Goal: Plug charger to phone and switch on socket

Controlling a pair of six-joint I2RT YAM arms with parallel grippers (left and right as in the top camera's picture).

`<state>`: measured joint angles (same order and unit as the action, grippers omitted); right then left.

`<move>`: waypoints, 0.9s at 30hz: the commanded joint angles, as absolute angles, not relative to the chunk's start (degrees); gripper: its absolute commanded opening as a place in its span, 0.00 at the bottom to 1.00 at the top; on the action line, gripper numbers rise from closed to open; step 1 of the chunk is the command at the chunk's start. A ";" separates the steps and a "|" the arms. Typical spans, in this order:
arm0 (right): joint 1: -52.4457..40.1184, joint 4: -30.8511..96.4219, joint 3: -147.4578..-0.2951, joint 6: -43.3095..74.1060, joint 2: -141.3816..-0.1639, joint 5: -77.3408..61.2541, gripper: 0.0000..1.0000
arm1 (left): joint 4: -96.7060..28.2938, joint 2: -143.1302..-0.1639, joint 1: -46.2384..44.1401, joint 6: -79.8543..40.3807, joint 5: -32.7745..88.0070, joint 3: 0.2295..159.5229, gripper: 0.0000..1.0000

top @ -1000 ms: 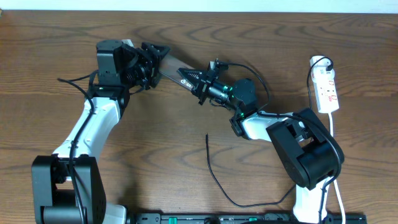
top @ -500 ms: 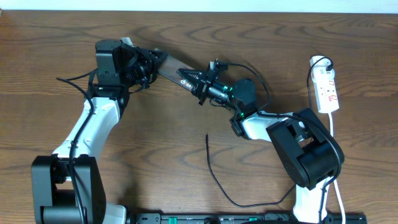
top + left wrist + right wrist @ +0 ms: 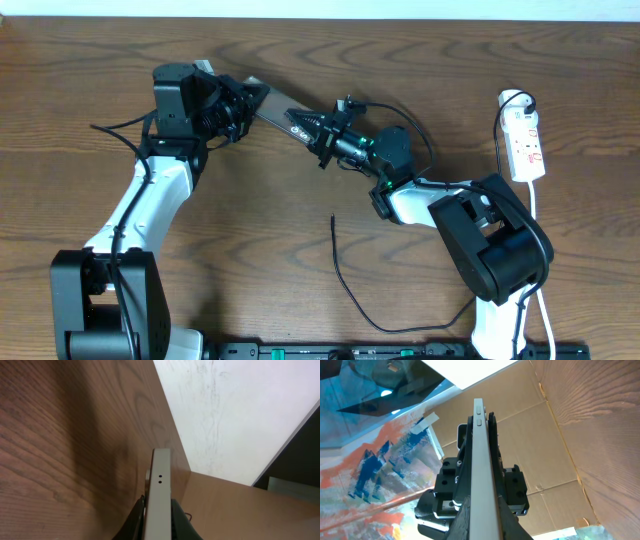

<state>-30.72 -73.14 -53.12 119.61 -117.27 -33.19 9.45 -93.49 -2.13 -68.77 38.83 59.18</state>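
Left hand [image 3: 254,97] has closed since the earlier frame and is now clamped on one end of the phone [image 3: 277,103] | right hand [image 3: 302,122] clamped on the phone's other end | phone spans both hands, edge-on to both wrist cameras | charger [image 3: 345,280] lies loose on the desk [image 3: 80,60], well apart from the phone toward the robot | socket [image 3: 525,145] far right of the phone.

Got the phone [image 3: 276,104] pinched at both ends between my left gripper [image 3: 250,98] and right gripper [image 3: 303,122]. The cable [image 3: 335,245] lies loose on the table [image 3: 250,250], power strip [image 3: 526,147] far right.
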 commanded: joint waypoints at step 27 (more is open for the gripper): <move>-25.65 -71.92 -53.98 88.97 -116.90 -47.20 0.99 | 11.68 -93.73 10.70 -52.31 64.55 60.12 0.07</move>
<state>-27.88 -73.38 -53.21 102.98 -117.27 -41.89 9.67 -93.56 6.76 -60.62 47.55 59.18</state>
